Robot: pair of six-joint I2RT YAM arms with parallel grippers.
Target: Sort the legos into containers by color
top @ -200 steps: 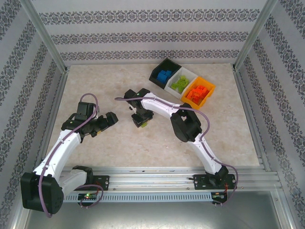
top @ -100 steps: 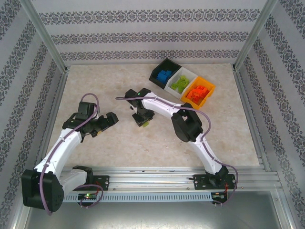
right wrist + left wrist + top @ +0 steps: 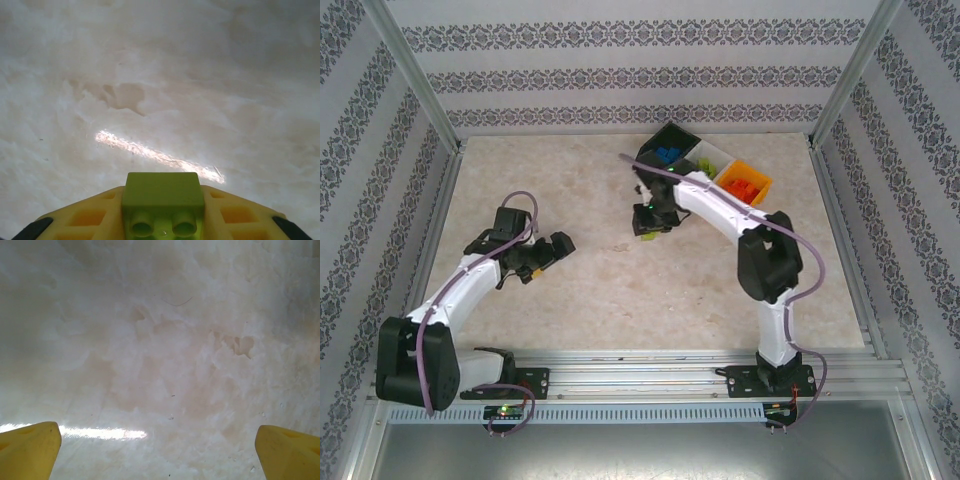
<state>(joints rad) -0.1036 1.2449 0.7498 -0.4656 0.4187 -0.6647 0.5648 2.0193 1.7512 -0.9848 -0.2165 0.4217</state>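
Note:
My right gripper (image 3: 649,217) is shut on a lime green lego (image 3: 162,199), whose two studs face the wrist camera between the yellow pads (image 3: 87,217). It hangs over bare table just in front of the containers. The black bin (image 3: 665,140) holds blue legos (image 3: 667,155). The white bin (image 3: 712,152) is partly hidden by the arm, with green legos (image 3: 705,164) showing. The orange-yellow bin (image 3: 760,190) holds orange legos (image 3: 742,185). My left gripper (image 3: 558,250) is open over bare table at the left, its yellow fingertips (image 3: 29,447) wide apart with nothing between them.
The marble-patterned tabletop (image 3: 620,290) is walled by patterned panels and metal frame posts (image 3: 415,75). The right arm's elbow (image 3: 770,260) rises over the right half of the table. A rail (image 3: 640,375) carries both arm bases along the near edge.
The right arm has swung from the table's middle up and to the right toward the bins, carrying the green lego. The left arm has shifted slightly forward and right.

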